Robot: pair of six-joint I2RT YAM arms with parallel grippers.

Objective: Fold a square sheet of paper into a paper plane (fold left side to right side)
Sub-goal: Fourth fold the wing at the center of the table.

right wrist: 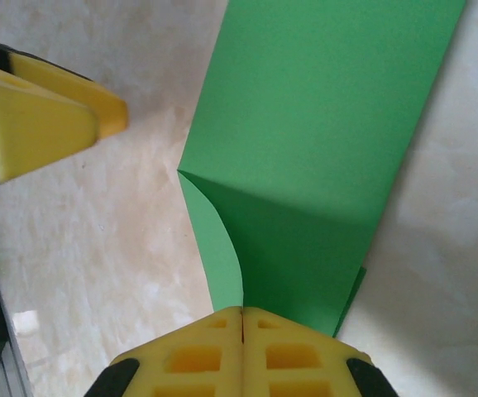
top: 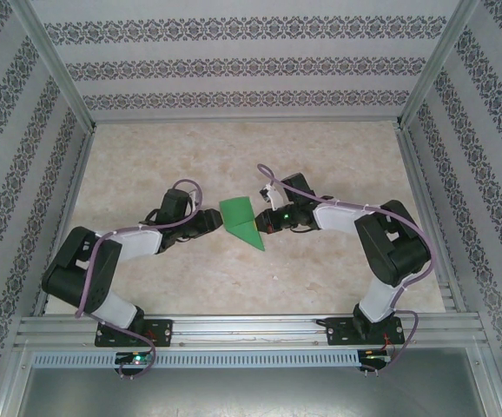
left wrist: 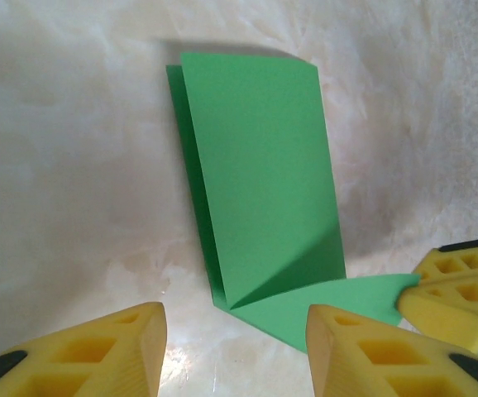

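Far left, top view: left arm (top: pixel 103 261) bent in toward table centre, left gripper (top: pixel 214 222) just beside the left edge of the square sheet of paper (top: pixel 239 222). Fingers apart, nothing clamped. Left wrist view: left gripper (left wrist: pixel 235 331) wide, yellow fingers (left wrist: pixel 107 347) at both bottom corners, near corner of the paper (left wrist: pixel 260 190) in the gap beyond them. Touching the paper or not: cannot tell.

Centre: green paper folded, not lying flat on the marble-look table (top: pixel 338 165), between both grippers. Top layer raised off a narrower strip underneath, diagonal crease near the bottom, small flap out to one side.

Right: right gripper (top: pixel 265 221) at the paper's right side, fingers pressed together, clamped on that flap. Right wrist view: right gripper (right wrist: pixel 243 318) closed on the paper (right wrist: pixel 322 124), no gap between the pads. Same yellow fingers (left wrist: pixel 458 289) pinching the flap tip at the right edge of the left wrist view.
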